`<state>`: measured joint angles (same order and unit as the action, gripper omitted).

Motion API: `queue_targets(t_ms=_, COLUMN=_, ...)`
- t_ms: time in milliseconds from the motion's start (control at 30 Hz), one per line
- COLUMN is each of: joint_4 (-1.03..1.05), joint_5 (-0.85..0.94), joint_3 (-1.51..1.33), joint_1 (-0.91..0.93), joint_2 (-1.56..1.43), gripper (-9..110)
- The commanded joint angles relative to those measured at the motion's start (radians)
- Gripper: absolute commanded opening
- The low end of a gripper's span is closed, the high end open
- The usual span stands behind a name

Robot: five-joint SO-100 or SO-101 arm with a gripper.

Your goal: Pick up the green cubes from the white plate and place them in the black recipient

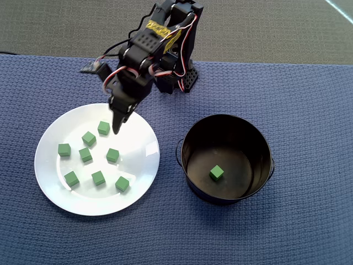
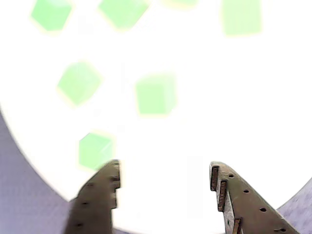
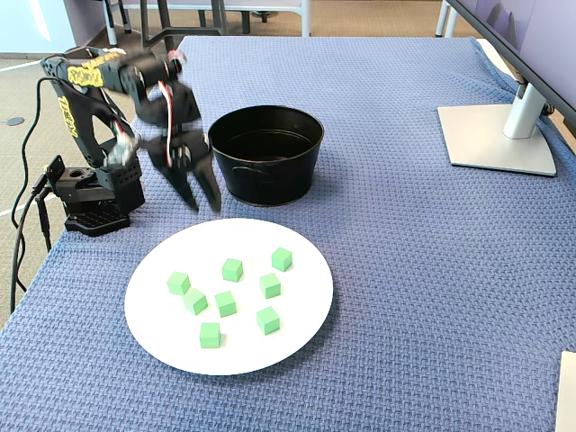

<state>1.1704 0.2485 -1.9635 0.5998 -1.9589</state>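
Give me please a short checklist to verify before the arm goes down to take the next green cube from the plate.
1. Jaws open: ok. The gripper shows a wide gap in the wrist view.
2. Jaws empty: ok, nothing between them.
3. Cubes left on the white plate: ok, eight remain.
4. Target under the gripper: not ok. The nearest green cube lies beside one fingertip, not between.
5. Black pot free to receive: ok, one cube inside.
6. Height above the plate: several centimetres.
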Motion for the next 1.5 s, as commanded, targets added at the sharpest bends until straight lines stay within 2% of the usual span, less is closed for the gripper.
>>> queue_targets(t_ms=0, joint_4=-0.051, joint_5=0.054, joint_3=-0.025, joint_1=0.055, joint_2=0.063, gripper=32)
queue_targets(t_ms=233, joint_4=-0.107, joint_5=0.135, joint_3=-0.11, joint_1=0.087, joint_2=0.146, gripper=36)
queue_targets(t_ms=533, joint_4=-0.164, joint_5=0.27, joint_3=-0.186, joint_1=0.153, joint_2=0.181, gripper=30)
queue_targets(t_ms=867, joint_4=-0.204, joint_5=0.54, joint_3=-0.101, joint_1=0.209, joint_2=0.334, gripper=27)
queue_targets(t_ms=1300, joint_4=-0.233, joint_5=0.609, joint_3=0.094, joint_1=0.268, joint_2=0.514, gripper=23)
queue_targets(t_ms=1433, joint_4=-0.235, joint_5=0.609, joint_3=0.089, joint_1=0.268, joint_2=0.515, gripper=20)
queue_targets(t_ms=1467, joint_4=-0.238, joint_5=0.607, joint_3=0.086, joint_1=0.27, joint_2=0.512, gripper=15)
